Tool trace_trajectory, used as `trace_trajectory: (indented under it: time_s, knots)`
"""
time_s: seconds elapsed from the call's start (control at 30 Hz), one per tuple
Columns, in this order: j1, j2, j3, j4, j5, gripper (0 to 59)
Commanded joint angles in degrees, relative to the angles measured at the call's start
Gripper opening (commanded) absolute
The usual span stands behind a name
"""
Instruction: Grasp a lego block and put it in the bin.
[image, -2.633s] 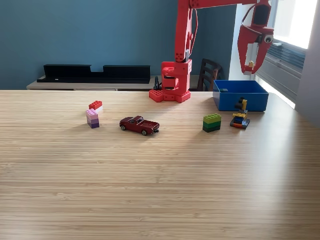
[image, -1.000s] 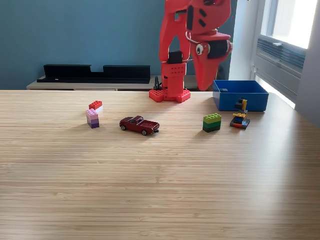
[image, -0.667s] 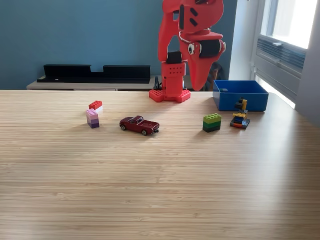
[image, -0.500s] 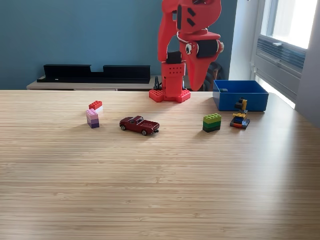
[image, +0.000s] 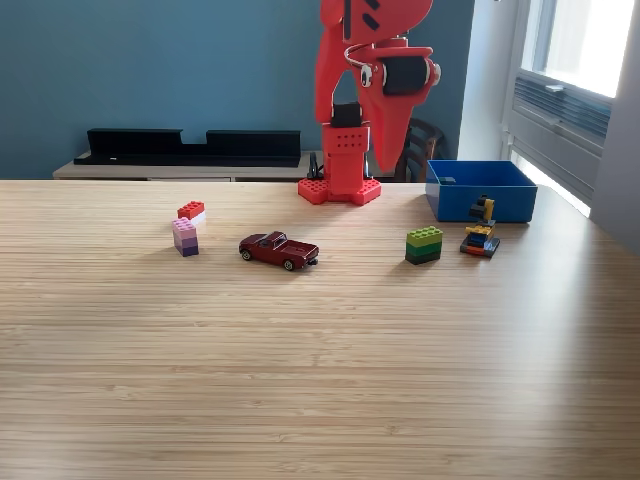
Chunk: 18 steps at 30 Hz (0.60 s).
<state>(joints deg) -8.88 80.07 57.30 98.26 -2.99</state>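
Fingers (image: 388, 155) hang pointed down above the arm's base — open or closed, cannot tell. Blue bin (image: 481, 190) sits right of them; green lego block (image: 423, 245) lies below-right on the worktop (image: 320, 360).

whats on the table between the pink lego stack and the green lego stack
In the exterior view, a dark red toy truck sits between the pink stack and green stack.

A dark red toy pickup truck (image: 279, 250) sits on the wooden desk (image: 300, 380). Behind the desk, a long black shelf unit (image: 190, 146) stands against the teal wall (image: 150, 60).
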Motion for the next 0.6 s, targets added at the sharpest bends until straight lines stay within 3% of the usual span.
trace_trajectory:
  time_s: [0.03, 0.17, 0.37, 0.6]
  knots:
    - [-1.9, 1.0, -3.8, 0.7, -0.4, 0.1]
    - [-5.4, 1.0, -1.1, 0.7, -2.6, 0.5]
    - [-12.3, 1.0, 5.0, 0.7, -5.1, 21.4]
    - [-16.0, 1.0, 8.3, 0.7, -7.2, 27.1]
